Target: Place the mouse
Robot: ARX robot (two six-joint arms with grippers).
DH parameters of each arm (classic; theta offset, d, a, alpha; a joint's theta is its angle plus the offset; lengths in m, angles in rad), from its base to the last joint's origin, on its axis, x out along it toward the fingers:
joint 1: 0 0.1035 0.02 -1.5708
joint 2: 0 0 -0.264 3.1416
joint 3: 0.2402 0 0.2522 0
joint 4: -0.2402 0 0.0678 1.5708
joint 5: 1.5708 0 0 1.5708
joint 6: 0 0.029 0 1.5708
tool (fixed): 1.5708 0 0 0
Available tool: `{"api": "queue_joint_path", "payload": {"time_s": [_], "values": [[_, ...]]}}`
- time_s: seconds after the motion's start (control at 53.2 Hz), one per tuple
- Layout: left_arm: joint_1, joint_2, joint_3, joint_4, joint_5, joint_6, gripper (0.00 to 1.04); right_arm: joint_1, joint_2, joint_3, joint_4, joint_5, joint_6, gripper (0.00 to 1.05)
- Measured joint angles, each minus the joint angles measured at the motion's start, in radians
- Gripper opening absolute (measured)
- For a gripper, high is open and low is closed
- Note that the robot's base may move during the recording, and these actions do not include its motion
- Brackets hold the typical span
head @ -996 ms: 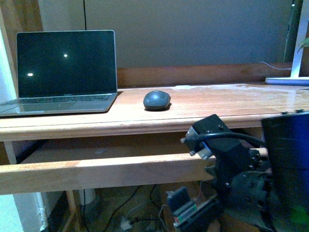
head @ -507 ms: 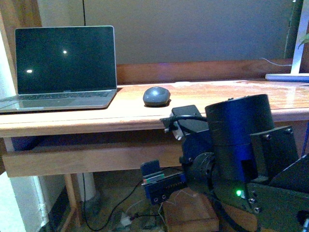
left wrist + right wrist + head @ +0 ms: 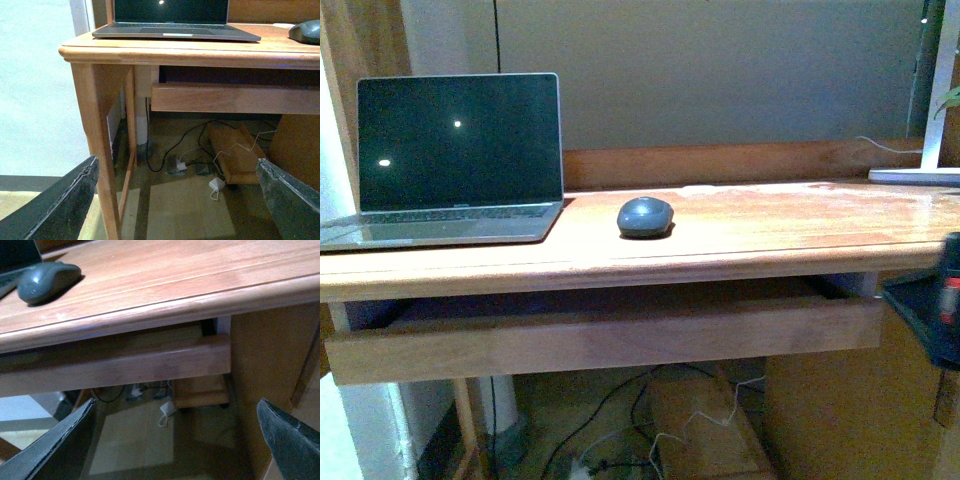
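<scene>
The mouse (image 3: pixel 645 216) is a small dark grey oval. It lies on the wooden desk (image 3: pixel 740 235), just right of the open laptop (image 3: pixel 455 155). It also shows in the left wrist view (image 3: pixel 306 31) and in the right wrist view (image 3: pixel 47 281). My left gripper (image 3: pixel 177 200) is open and empty, low in front of the desk's left leg. My right gripper (image 3: pixel 175 440) is open and empty, below the desk's front edge, right of the mouse. In the front view only a dark part of the right arm (image 3: pixel 938 310) shows at the right edge.
A pull-out wooden shelf (image 3: pixel 600 335) hangs under the desktop. Cables and a wooden box (image 3: pixel 705 430) lie on the floor below. A white lamp base (image 3: pixel 915 175) stands at the desk's back right. A desk leg (image 3: pixel 97 135) is close to my left gripper.
The right arm, which filled the lower right of the front view, has pulled out to the right edge. The mouse and laptop have stayed in place on the desk.
</scene>
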Motion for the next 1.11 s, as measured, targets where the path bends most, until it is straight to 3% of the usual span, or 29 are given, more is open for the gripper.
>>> {"api": "queue_joint_path", "payload": {"time_s": [0.169,0.432,0.62,0.658,0.695,0.77,0.883,0.939,1.015,1.109], "values": [[0.000,0.000,0.000,0.000,0.000,0.000,0.97,0.002,-0.310,-0.151,-0.089,0.007,0.060,0.97],[0.000,0.000,0.000,0.000,0.000,0.000,0.97,0.079,-0.697,-0.314,-0.294,0.065,0.044,0.97],[0.000,0.000,0.000,0.000,0.000,0.000,0.97,0.054,-0.937,-0.386,-0.464,0.056,0.039,0.97],[0.000,0.000,0.000,0.000,0.000,0.000,0.97,0.060,-0.979,-0.402,-0.494,0.098,0.023,0.95],[0.000,0.000,0.000,0.000,0.000,0.000,0.97,0.067,-1.040,-0.427,-0.528,0.209,-0.032,0.89],[0.000,0.000,0.000,0.000,-0.001,0.000,0.97,0.020,-1.135,-0.472,-0.563,0.243,-0.117,0.79],[0.000,0.000,0.000,0.000,0.000,0.000,0.97,-0.193,-1.220,-0.473,-0.608,0.053,-0.192,0.55],[0.000,0.000,0.000,0.000,0.000,0.000,0.97,-0.261,-1.225,-0.473,-0.610,0.003,-0.199,0.46],[0.000,0.000,0.000,0.000,0.000,0.000,0.97,-0.293,-1.227,-0.473,-0.611,-0.003,-0.204,0.36],[0.000,0.000,0.000,0.000,0.000,0.000,0.97,-0.300,-1.228,-0.473,-0.612,-0.011,-0.215,0.15]]}}
